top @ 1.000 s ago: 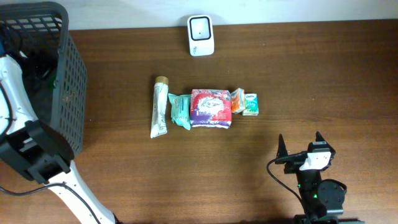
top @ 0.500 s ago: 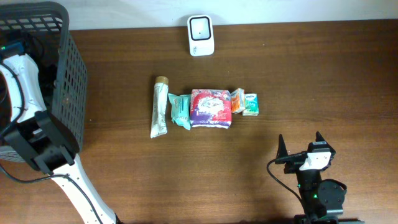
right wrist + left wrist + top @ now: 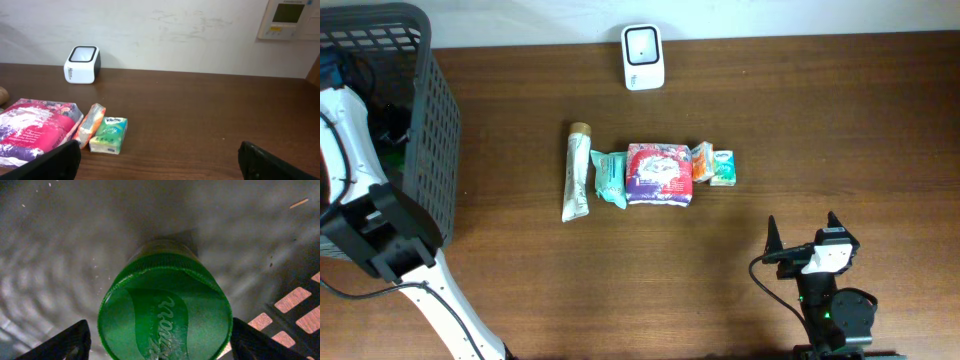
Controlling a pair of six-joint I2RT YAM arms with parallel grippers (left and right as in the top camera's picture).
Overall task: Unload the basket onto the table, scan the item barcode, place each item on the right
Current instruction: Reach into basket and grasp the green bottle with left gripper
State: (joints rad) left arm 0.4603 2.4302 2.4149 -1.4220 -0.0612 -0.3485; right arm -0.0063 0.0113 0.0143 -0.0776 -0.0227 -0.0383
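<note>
A jar with a green ribbed lid stands on the floor of the dark mesh basket. My left gripper is down inside the basket, open, one finger on each side of the lid. The right finger is at the lid's edge and the left one is a little off it. The white barcode scanner stands at the table's far edge, also seen as the scanner in the right wrist view. My right gripper rests open near the front edge, holding nothing.
A row of goods lies mid-table: a tube, a teal packet, a pink and purple pack, an orange packet and a green tissue pack. The white left arm leans over the basket rim.
The left arm has shifted slightly over the basket. The right arm and the goods on the table have not moved.
</note>
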